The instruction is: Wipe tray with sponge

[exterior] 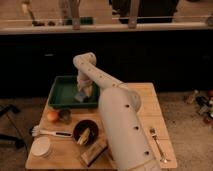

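The dark green tray (61,92) lies at the back left of the wooden table. The small bluish-grey sponge (80,96) sits on the tray floor near its right side. My gripper (82,89) points down into the tray right over the sponge and seems to touch it. The white arm comes from the front, bends high at the back and drops into the tray, hiding the tray's right wall.
In front of the tray are an orange fruit (52,116), a small metal cup (64,116), a white-handled brush (50,133), a round dark bowl (85,131), a tan-brown block (93,152) and a white cup (41,147). A fork (156,143) lies at the right.
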